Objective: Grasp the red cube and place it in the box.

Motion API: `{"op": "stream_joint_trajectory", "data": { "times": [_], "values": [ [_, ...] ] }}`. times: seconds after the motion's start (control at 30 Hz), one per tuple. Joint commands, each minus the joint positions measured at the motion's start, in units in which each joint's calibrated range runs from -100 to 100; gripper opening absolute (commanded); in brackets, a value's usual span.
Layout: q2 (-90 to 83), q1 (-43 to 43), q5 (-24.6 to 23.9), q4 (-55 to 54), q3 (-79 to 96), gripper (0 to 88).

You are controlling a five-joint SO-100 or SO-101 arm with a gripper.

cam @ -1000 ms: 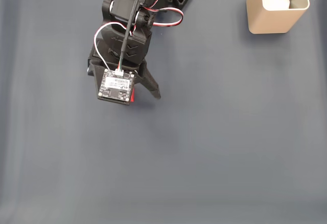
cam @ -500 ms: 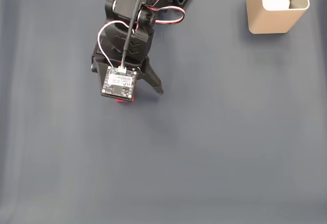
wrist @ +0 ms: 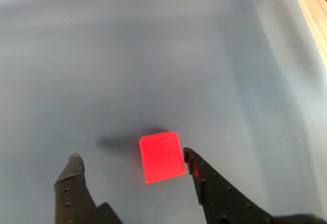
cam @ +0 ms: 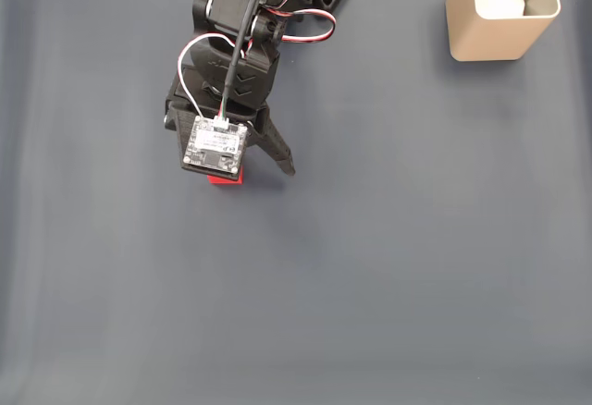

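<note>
Showing more red than half a second ago, the red cube (cam: 225, 179) now peeks out below the wrist camera board (cam: 214, 148) in the fixed view, with the arm barely shifted. In the wrist view the gripper (wrist: 134, 159) is spread, the red cube (wrist: 161, 157) on the grey mat (wrist: 153, 55) between its fingers, hard by the right one (wrist: 214, 193). Its faces sit slightly skewed; no long axis. The box (cam: 502, 12) stands well apart.

We see a dark blue-grey table (cam: 398, 266). On it lie the cube (wrist: 161, 157), partly under the arm in the fixed view, and the box (cam: 490, 40) near the far right corner.
</note>
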Motion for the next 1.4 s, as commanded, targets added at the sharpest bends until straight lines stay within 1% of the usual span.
{"op": "stream_joint_trajectory", "data": {
  "times": [0.0,0.67,1.2,1.3,1.33,1.37],
  "values": [
    [-0.2,-0.1,-0.6,-0.9,-1.2,46.0],
    [0.8,-1.3,-0.9,-3.6,1.1,46.3],
    [0.6,-1.3,-1.2,-3.6,2.0,45.9],
    [0.5,-1.3,-1.1,-3.2,1.7,39.6],
    [0.5,-1.3,-1.2,-3.2,1.6,32.1],
    [0.5,-1.3,-1.2,-3.2,1.5,28.6]
  ]
}}
